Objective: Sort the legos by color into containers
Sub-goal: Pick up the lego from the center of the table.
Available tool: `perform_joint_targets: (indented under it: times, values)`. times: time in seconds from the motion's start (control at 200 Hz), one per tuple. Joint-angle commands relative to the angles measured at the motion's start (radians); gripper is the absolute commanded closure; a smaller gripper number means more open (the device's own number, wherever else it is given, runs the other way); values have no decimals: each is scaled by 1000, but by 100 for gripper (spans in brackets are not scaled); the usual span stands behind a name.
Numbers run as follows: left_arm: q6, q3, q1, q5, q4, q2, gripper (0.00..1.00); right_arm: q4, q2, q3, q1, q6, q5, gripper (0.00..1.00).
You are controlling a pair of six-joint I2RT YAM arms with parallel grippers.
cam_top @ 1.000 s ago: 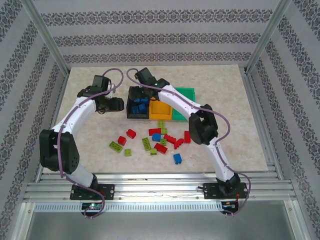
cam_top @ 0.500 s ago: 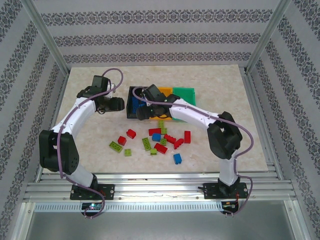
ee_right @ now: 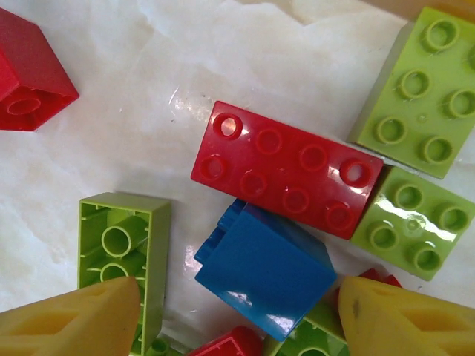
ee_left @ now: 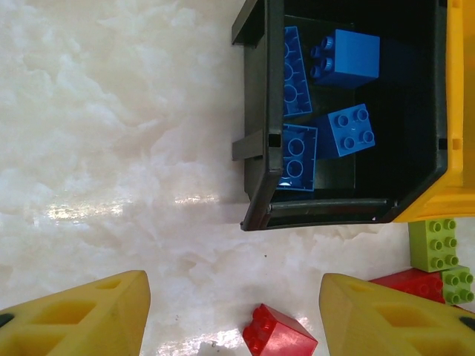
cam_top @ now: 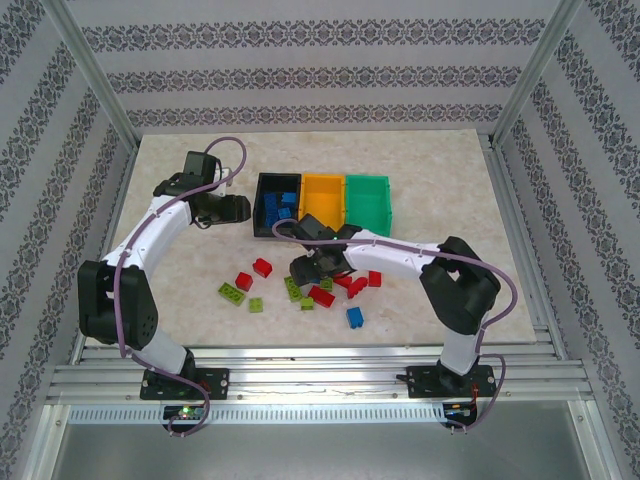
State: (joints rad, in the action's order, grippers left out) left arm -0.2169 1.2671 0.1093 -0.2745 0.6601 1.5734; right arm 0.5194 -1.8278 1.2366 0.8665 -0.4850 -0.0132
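Observation:
Three bins stand in a row at the back: black (cam_top: 270, 190) holding several blue legos (ee_left: 349, 130), orange-yellow (cam_top: 322, 199) and green (cam_top: 367, 202). Loose red, blue and lime legos lie in front of them. My right gripper (cam_top: 310, 266) hangs low over the pile, open. A blue brick (ee_right: 267, 267) lies on its side between its yellow fingers (ee_right: 74, 326), next to a red eight-stud brick (ee_right: 286, 169). My left gripper (cam_top: 232, 208) is open beside the black bin's (ee_left: 256, 141) left wall, with a small red brick (ee_left: 280, 335) below it.
Lime bricks (ee_right: 419, 89) and an upturned lime one (ee_right: 122, 252) crowd the blue brick. Stray pieces lie left of the pile: red (cam_top: 262, 267), lime (cam_top: 233, 292). A blue brick (cam_top: 354, 317) sits near the front. The aluminium frame rail (cam_top: 320, 350) borders the table.
My right gripper has left the black bin and swung forward and down onto the loose pile. The left arm has stayed still.

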Motion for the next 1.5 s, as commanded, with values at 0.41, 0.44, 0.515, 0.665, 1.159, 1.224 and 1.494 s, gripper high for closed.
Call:
perform_joint_targets:
  times: [0.41, 0.44, 0.515, 0.665, 1.159, 1.224, 1.494]
  values:
    - [5, 12, -10, -25, -4, 5, 38, 68, -70, 61, 29, -33, 102, 41]
    - [5, 12, -10, -24, -4, 5, 38, 68, -80, 69, 29, -33, 98, 41]
    - [5, 12, -11, -27, -5, 2, 38, 68, -105, 90, 31, -35, 86, 41]
    - [5, 6, -10, -25, -10, -6, 38, 71, -141, 119, 35, -30, 79, 43]
    - [7, 3, -11, -26, -16, -22, 38, 79, -131, 141, 54, -33, 89, 58]
    - [7, 3, -10, -26, -16, -24, 38, 76, -110, 142, 55, -34, 92, 59]
    - [8, 2, -10, -21, -17, -29, 38, 78, -44, 217, 46, -1, 108, 59]
